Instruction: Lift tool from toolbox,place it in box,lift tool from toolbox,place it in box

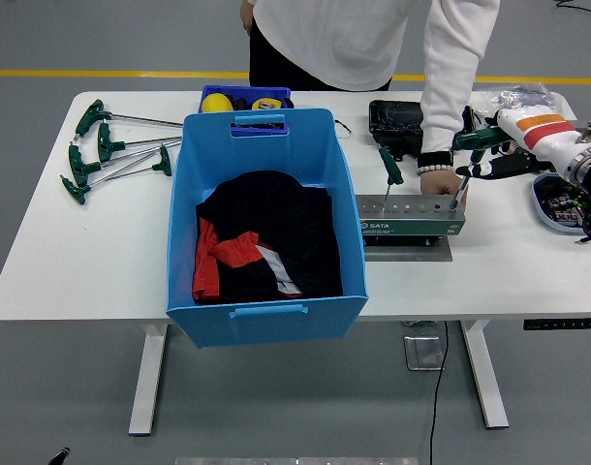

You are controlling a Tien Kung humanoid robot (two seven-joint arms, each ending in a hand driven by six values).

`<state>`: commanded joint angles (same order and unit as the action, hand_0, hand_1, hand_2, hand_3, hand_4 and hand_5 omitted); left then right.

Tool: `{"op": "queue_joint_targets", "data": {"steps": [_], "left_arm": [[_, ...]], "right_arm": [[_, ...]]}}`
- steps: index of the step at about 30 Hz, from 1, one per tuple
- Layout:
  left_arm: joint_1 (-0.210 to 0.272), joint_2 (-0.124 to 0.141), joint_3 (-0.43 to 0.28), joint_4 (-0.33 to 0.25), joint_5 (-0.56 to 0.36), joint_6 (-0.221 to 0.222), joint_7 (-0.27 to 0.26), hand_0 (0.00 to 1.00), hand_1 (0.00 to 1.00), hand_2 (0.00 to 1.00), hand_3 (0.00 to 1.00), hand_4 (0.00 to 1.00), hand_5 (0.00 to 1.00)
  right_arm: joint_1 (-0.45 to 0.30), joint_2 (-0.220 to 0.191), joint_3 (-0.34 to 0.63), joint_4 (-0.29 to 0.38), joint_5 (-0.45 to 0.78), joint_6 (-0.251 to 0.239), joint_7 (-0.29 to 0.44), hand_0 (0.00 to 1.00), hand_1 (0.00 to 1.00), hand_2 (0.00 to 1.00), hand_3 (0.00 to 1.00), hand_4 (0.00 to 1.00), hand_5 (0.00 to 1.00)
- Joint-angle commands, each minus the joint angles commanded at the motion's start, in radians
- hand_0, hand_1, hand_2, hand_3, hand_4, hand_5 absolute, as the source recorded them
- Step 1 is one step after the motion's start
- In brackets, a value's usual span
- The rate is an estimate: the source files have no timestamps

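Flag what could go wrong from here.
1. The person's hand rests on the tool rack beside the T-handle tool that the right hand reaches for; contact looks possible.
2. The other tool leans in its slot and might topple if the rack is jolted.

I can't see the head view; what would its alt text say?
A robot hand reaches from the right toward a green-handled tool standing in a grey tool rack, which a person's hand steadies. A blue box holding dark clothing sits beside it.
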<state>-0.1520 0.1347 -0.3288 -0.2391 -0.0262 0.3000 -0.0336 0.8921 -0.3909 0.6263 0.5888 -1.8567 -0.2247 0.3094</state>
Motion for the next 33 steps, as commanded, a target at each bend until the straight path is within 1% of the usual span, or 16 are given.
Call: {"op": "queue_joint_targets", "data": {"steps": [2,3,8,9,14,15,16,20,21,26,27,32,33], "left_arm": [[-0.001,0.0,0.002,0.0,-0.002,0.0,-0.001,0.815,0.887,0.888,0.793,0.763,0.652],[-0.002,0.0,0.003,0.0,-0.003,0.0,-0.002,0.816,0.887,0.888,0.791,0.764,0.65],[-0.006,0.001,0.005,-0.001,-0.003,0.0,-0.002,0.816,0.887,0.888,0.791,0.764,0.65],[-0.007,0.001,0.005,-0.001,-0.003,0.0,-0.002,0.816,0.886,0.887,0.79,0.763,0.65],[-0.009,0.001,0.006,-0.001,-0.003,0.0,-0.002,0.816,0.886,0.887,0.79,0.763,0.65],[-0.01,0.001,0.006,-0.001,-0.003,0.0,-0.002,0.818,0.886,0.886,0.79,0.764,0.648],[-0.01,0.001,0.006,-0.002,-0.003,0.0,-0.002,0.818,0.886,0.886,0.79,0.764,0.648],[-0.011,0.001,0.003,-0.001,0.001,0.0,-0.001,0.818,0.886,0.886,0.79,0.764,0.648],[-0.011,0.001,0.002,-0.001,0.003,0.0,0.0,0.817,0.885,0.884,0.786,0.764,0.646],[-0.012,0.001,-0.001,0.0,0.007,0.0,-0.001,0.817,0.885,0.884,0.786,0.764,0.646],[-0.013,0.001,-0.005,0.001,0.01,0.001,0.0,0.818,0.886,0.883,0.786,0.764,0.646],[-0.014,0.0,-0.01,0.0,0.019,0.002,0.002,0.818,0.886,0.883,0.786,0.764,0.646],[-0.014,0.0,-0.01,0.0,0.019,0.002,0.002,0.818,0.886,0.881,0.784,0.763,0.645]], "right_arm": [[0.001,0.004,-0.002,-0.011,0.007,-0.008,-0.003,0.376,0.33,0.331,0.401,0.998,0.789],[0.002,0.007,-0.002,-0.018,0.011,-0.013,-0.004,0.294,0.28,0.286,0.328,0.998,0.827],[0.005,0.017,-0.003,-0.041,0.025,-0.032,-0.01,0.294,0.28,0.286,0.328,0.998,0.827],[0.005,0.017,-0.003,-0.042,0.026,-0.033,-0.01,0.263,0.247,0.259,0.292,0.998,0.84],[0.007,0.026,-0.013,-0.06,0.042,-0.035,-0.017,0.263,0.247,0.259,0.292,0.998,0.84],[0.007,0.028,-0.014,-0.064,0.046,-0.035,-0.018,0.243,0.226,0.244,0.268,0.998,0.855],[0.008,0.03,-0.015,-0.066,0.049,-0.036,-0.019,0.243,0.226,0.244,0.268,0.998,0.855],[0.013,0.049,-0.012,-0.086,0.065,-0.048,-0.022,0.243,0.226,0.244,0.268,0.998,0.855],[0.015,0.053,-0.009,-0.089,0.067,-0.056,-0.023,0.196,0.166,0.201,0.205,0.998,0.85],[0.016,0.064,-0.005,-0.106,0.072,-0.087,-0.03,0.196,0.166,0.201,0.205,0.998,0.85],[0.016,0.066,-0.005,-0.111,0.075,-0.092,-0.032,0.159,0.108,0.158,0.158,0.998,0.841],[0.01,0.079,-0.006,-0.127,0.085,-0.123,-0.038,0.159,0.108,0.158,0.158,0.998,0.841],[0.009,0.082,-0.008,-0.129,0.088,-0.13,-0.039,0.123,0.057,0.115,0.107,0.998,0.833]]}}
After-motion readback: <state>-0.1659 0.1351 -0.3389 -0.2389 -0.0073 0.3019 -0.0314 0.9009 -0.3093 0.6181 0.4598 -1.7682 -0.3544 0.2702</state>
